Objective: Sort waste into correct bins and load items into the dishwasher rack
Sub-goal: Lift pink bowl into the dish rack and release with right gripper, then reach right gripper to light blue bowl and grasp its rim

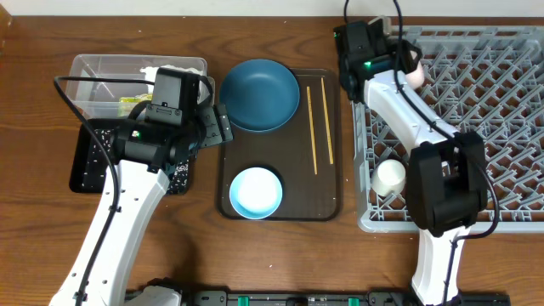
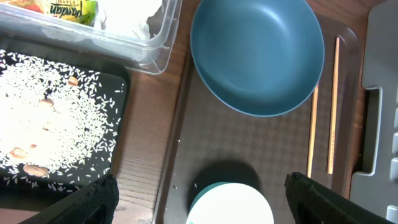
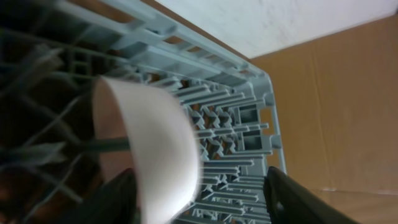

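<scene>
The right pincer (image 3: 200, 186) is at the far left corner of the dishwasher rack (image 1: 501, 127), which fills the right end of the worktop. Its jaws stand apart. The cream bowl (image 3: 158, 149) is between them, up on its edge among the pegs and leaning. It sits close to one finger, with a clear gap to the other, and whether the near finger touches it cannot be told. In the wrist view the bowl's pale outer wall faces the open gap and its shadowed hollow faces the other way.

The left pincer (image 2: 202, 180) hangs over the middle of the worktop with its jaws wide apart, holding nothing. Below it is the brown serving tray (image 1: 331, 204). On this tray the dark blue plate (image 1: 260, 93) lies flat at the far end and the light blue bowl (image 1: 255, 192) sits mouth up at the near end. The two chopsticks (image 1: 311, 127) lie side by side along the tray's right side, their long axes running from near edge to far edge.

The small white cup (image 1: 390, 177) is in the near left part of the rack. At the left end of the worktop, the clear tub (image 1: 93, 66) holds tissue (image 2: 130, 15) and the wrapper (image 2: 68, 9). The black tray (image 1: 85, 166), just nearer, carries the rice scraps (image 2: 43, 118).
</scene>
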You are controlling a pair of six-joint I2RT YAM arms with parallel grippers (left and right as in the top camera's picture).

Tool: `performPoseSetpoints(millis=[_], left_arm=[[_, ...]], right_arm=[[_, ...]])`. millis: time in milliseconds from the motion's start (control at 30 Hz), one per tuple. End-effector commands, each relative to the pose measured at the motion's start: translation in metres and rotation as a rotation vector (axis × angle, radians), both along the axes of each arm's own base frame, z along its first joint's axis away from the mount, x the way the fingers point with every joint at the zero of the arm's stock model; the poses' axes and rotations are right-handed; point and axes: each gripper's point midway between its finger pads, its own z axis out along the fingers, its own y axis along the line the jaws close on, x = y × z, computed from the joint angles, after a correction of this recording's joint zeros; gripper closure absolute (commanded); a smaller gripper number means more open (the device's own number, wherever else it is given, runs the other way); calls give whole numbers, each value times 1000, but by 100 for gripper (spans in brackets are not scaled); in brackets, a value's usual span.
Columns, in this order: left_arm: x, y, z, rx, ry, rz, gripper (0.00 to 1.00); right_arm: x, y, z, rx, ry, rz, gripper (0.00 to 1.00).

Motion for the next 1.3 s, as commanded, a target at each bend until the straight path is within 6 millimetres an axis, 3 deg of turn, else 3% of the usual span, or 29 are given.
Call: performPoseSetpoints(millis=[0,133,300,367,433,600,700,733,967,1067,1267], left_arm=[[1,2,1,7,-4,0,12],[1,2,1,7,-4,0,12],[1,2,1,7,-4,0,12],[1,2,1,7,-4,0,12],[1,2,1,7,-4,0,12],[1,2,1,7,-4,0,12],[1,2,1,7,-4,0,12],[1,2,1,7,-4,0,12],[1,2,1,7,-4,0,12],[1,2,1,7,-4,0,12],[1,2,1,7,-4,0,12]], right_arm=[[-2,14,-4,-8,7,23,29],[-4,26,6,14,-31,36,17],[-8,47,36,124,-85,105,12],[-15,73,34,256,-29,208,12],[-31,111,25,443,74,338,12],[-103,226,8,1069,408,608,3],[-136,260,-6,1262,557,601,15],[-144,265,-17,1278,593,559,23],[-199,288,-87,1251,785,400,33],[-219,290,-104,1222,840,377,39],[-238,275,-127,1151,868,292,49]])
